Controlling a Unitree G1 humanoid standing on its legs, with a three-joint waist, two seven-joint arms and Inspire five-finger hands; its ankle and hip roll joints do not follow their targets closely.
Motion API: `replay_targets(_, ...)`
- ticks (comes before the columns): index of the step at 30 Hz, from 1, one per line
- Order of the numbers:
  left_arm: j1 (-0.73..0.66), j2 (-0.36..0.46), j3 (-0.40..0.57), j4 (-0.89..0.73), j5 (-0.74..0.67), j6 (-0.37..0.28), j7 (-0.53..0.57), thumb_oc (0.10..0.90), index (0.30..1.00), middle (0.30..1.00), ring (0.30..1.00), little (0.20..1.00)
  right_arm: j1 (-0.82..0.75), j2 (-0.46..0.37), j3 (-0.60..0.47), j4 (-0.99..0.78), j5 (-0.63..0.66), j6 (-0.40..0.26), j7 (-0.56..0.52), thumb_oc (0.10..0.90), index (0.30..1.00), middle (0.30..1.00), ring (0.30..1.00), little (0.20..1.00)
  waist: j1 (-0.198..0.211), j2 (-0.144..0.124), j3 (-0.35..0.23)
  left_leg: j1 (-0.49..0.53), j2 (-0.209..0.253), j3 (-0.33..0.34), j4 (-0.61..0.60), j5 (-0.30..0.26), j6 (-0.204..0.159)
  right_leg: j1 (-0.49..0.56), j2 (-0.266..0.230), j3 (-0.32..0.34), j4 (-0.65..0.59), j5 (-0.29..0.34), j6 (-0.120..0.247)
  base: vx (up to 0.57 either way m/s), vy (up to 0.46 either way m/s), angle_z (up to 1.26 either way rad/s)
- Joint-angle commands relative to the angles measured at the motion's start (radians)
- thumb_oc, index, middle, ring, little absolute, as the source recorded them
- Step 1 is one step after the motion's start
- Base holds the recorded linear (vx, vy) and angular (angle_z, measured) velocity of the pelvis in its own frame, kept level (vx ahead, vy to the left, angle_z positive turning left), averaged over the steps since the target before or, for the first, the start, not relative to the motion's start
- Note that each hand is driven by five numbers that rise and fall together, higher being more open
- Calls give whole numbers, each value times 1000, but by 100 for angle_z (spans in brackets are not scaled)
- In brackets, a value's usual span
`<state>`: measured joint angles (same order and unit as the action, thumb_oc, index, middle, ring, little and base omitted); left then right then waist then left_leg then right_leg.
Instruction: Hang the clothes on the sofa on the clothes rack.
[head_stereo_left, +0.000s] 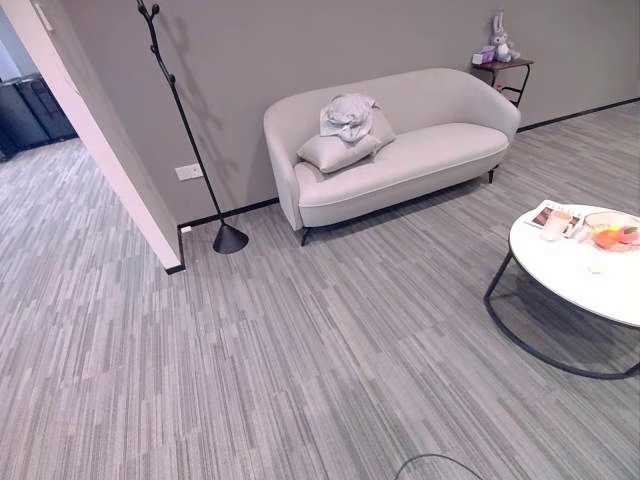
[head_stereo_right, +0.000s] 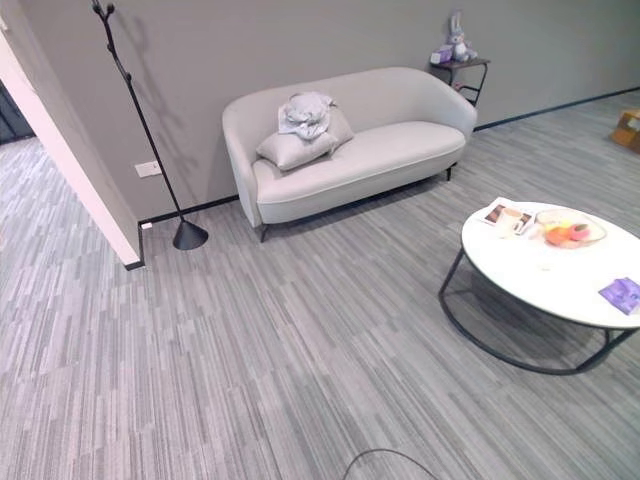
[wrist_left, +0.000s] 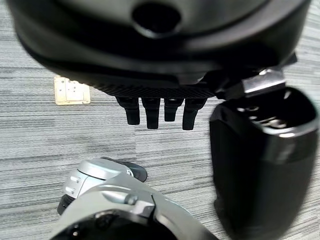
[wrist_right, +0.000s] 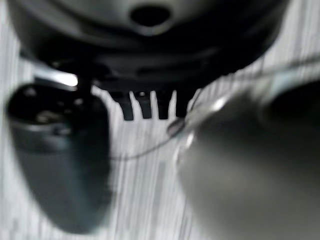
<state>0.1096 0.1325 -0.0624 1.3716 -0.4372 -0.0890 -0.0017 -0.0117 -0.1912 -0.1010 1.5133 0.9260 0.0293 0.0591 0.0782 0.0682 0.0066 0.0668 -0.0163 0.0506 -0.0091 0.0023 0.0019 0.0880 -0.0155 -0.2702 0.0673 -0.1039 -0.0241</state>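
Observation:
A crumpled light-grey garment (head_stereo_left: 347, 115) lies on a cushion (head_stereo_left: 340, 150) at the left end of the pale sofa (head_stereo_left: 420, 150) against the far wall. The black clothes rack (head_stereo_left: 185, 130), a thin pole with small pegs and a cone base, stands left of the sofa by the wall corner. My left hand (wrist_left: 160, 112) hangs over the floor with straight fingers and holds nothing. My right hand (wrist_right: 150, 107) also hangs over the floor, fingers straight and empty.
A round white coffee table (head_stereo_right: 560, 280) on a black frame stands at the right, bearing a fruit bowl (head_stereo_right: 570, 232), a magazine and a purple item. A small side table (head_stereo_left: 503, 70) with a plush rabbit stands beyond the sofa. A white wall corner (head_stereo_left: 110, 160) juts out at the left.

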Motion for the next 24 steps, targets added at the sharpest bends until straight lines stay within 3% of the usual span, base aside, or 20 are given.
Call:
replay_targets(1,-59,-19,-3,61,3,-38,6,800,900,900,900,900,-46,13,-22,42,0,-19,-2,800,900,900,900,900,22,-48,-19,0,19,19,-78,13,-34,54,-78,7,-155,85,104,-1,4,3)
replay_targets(11,-60,-33,-75,86,56,-13,-60,800,900,900,900,900,-40,3,51,29,-129,-10,22,800,900,900,900,900,2,-51,-21,8,11,18,-78,0,-25,57,-83,17,-155,96,103,-7,14,0)
replay_targets(24,-84,-20,-178,46,182,-32,-42,800,900,900,900,900,-34,3,117,2,-237,-12,39,800,900,900,900,900,-7,-51,5,18,-15,7,-78,-12,4,38,-115,7,-83,89,110,-18,50,0)
